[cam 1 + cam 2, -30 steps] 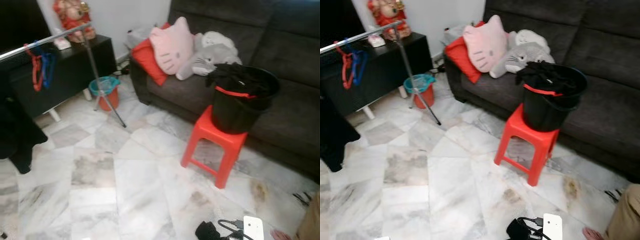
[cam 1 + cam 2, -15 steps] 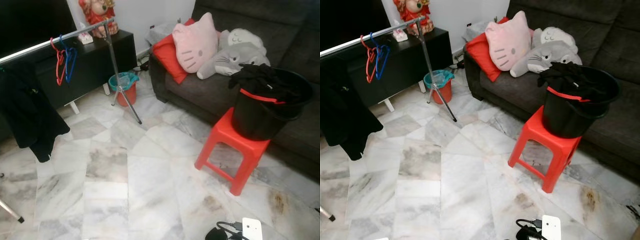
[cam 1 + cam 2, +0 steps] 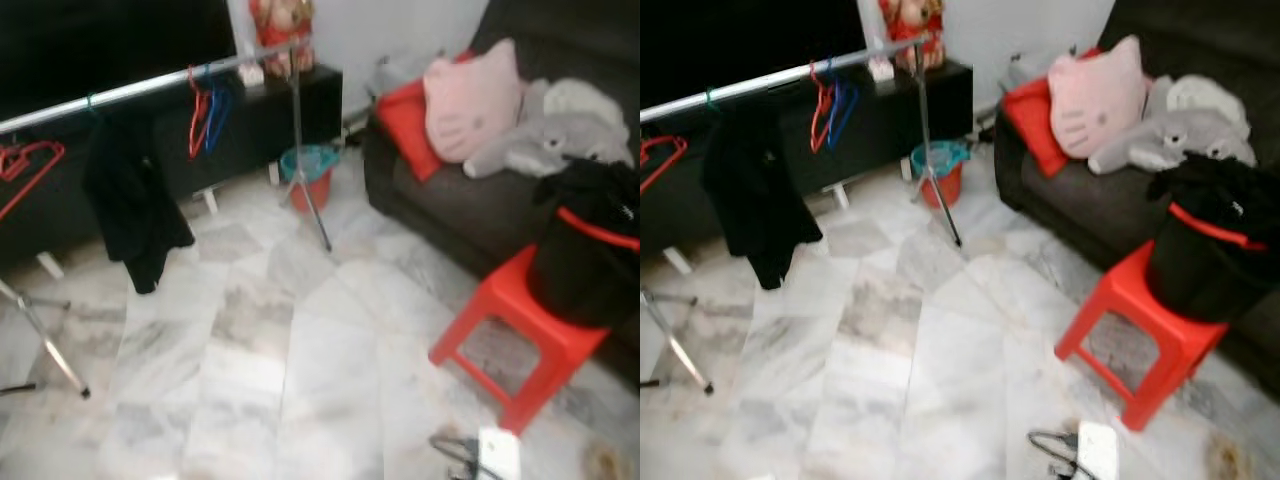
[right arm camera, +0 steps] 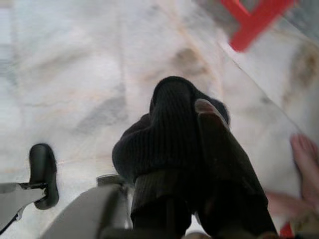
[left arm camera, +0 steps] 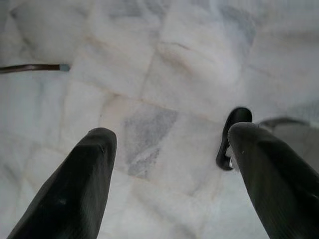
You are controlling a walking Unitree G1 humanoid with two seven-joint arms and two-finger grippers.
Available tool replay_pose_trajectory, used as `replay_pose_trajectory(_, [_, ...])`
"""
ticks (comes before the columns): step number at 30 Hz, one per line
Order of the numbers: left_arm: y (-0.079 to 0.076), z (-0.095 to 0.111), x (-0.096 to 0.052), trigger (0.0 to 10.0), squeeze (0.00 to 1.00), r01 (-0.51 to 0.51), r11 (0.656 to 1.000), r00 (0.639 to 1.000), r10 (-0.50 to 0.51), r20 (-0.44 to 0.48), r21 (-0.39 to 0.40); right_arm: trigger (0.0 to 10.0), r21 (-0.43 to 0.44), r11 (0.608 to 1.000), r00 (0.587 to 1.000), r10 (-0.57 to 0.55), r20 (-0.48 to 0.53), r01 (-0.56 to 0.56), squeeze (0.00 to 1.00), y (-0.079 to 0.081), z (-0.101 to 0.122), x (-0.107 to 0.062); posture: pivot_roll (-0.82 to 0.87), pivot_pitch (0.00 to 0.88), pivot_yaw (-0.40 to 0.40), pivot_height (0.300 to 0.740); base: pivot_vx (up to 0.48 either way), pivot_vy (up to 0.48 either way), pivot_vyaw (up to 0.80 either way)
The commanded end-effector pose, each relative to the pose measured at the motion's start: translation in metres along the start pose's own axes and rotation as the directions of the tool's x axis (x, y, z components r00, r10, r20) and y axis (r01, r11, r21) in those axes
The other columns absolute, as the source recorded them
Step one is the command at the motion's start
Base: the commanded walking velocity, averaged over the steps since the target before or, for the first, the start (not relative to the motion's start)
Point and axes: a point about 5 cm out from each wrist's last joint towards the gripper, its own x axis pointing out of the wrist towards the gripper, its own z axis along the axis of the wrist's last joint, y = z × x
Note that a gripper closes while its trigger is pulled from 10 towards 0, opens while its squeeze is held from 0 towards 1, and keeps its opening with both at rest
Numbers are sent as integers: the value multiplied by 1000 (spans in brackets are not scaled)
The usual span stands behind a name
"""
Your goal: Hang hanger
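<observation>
A silver clothes rail (image 3: 150,87) runs across the far left of the room. A red and a blue hanger (image 3: 202,120) hang on it, with another red hanger (image 3: 25,170) further left. A black garment (image 3: 135,205) hangs between them. My left gripper (image 5: 172,137) is open over the marble floor with nothing between its fingers. My right gripper (image 4: 194,104) points at the floor with a black knitted cloth held in its dark fingers.
A red stool (image 3: 520,330) with a black bucket (image 3: 590,260) of dark clothes stands at the right, before a dark sofa (image 3: 1080,190) with plush toys. A teal bin (image 3: 310,175) sits by the rack leg (image 3: 312,200). A white device (image 3: 497,452) lies near. A person's foot (image 4: 305,159) is close.
The whole picture has swung left and is blurred: more of the rail, the black garment and a second red hanger have come in, and the stool sits further right in the picture.
</observation>
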Motion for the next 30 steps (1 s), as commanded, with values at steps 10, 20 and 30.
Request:
replay_pose_trajectory(10, [-2,-4,-1,10000,0,9,1000,1000,-9,-21,-3,10000,3,1000,1000,-7,-3,7,0,-3,1,0,4,0,19,740,0,0,718])
replay_pose_trajectory(20, [-2,-4,-1,10000,0,12,1000,1000,-12,-22,-3,10000,2,1000,1000,-8,-4,8,0,-3,1,0,4,0,18,740,0,0,699])
replay_pose_trajectory(30, [-2,-4,-1,10000,0,17,1000,1000,-17,-25,0,10000,35,999,999,20,-28,-19,0,0,-3,0,5,0,15,740,0,0,324])
